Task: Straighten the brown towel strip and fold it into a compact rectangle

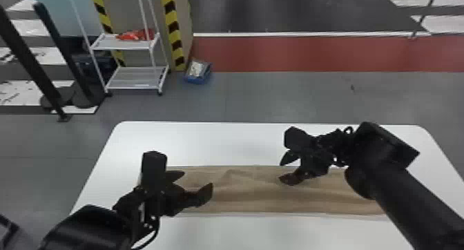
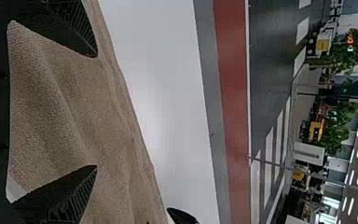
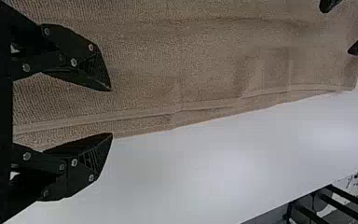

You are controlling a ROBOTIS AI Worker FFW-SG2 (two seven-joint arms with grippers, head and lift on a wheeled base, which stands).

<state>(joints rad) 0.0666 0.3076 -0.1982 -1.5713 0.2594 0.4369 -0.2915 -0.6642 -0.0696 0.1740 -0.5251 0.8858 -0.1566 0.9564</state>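
Our left pincer (image 1: 197, 179) gapes wide and right pincer (image 1: 280, 171) is part open; brown towel strip (image 1: 248, 197) looks light, kinda floppy, so we'd pinch a corner (image 2: 19, 36) first.

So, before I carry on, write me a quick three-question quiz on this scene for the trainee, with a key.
1. True or false: the left gripper and the right gripper both have their fingers apart.
2. How does the brown towel strip lie on the white table?
a) rolled into a tight cylinder
b) spread out long from side to side
c) stacked as a compact rectangle
3. Fill in: behind the table, the red item rests on the ____ shelf of the white rack.

Key: 1 true; 2 b; 3 upper.
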